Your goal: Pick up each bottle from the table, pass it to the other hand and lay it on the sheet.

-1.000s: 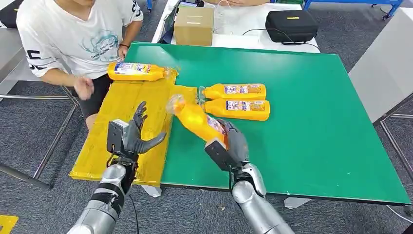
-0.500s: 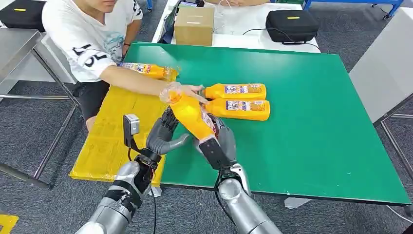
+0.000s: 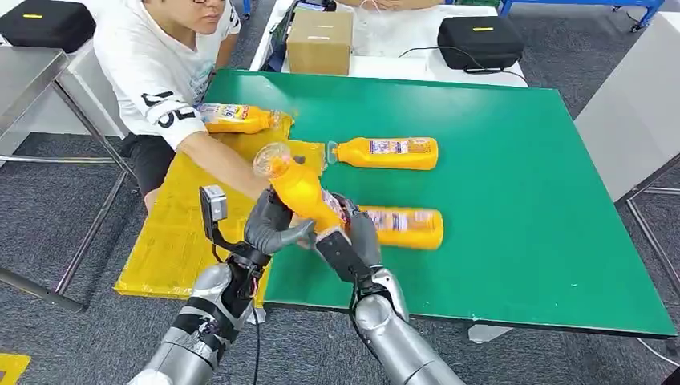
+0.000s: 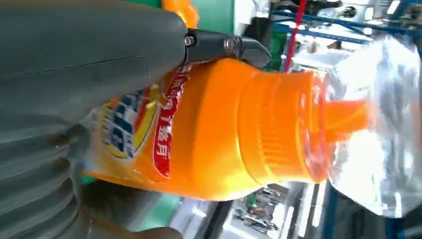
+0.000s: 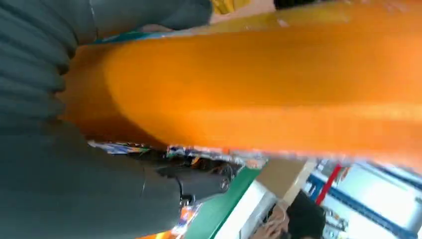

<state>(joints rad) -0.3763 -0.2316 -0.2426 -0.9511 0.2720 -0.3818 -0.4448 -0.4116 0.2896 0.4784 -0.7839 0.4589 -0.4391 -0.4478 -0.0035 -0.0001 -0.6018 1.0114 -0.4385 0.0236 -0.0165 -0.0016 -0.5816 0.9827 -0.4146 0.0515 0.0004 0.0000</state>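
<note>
At the upper left of the head view a person [image 3: 160, 72] leans in over the yellow sheet [image 3: 184, 233], which covers the left end of the green table [image 3: 521, 200]. One bottle [image 3: 234, 119] already lies at the sheet's far edge — that one I count as done.

Near the lower centre my left hand [image 3: 271, 224] is still open beside the raised bottle [image 3: 298, 186], cap tilted toward the upper left. Just to its right my right hand [image 3: 353, 239] is clamped on the lower body of the same bottle. I judge the handover to be just ahead: only my right hand holds it, and it has not yet been laid down.

To the right, two more bottles lie on the green — one [image 3: 389, 152] above centre, one [image 3: 405, 227] blurred, just beside my right hand. Both are left to do.
</note>
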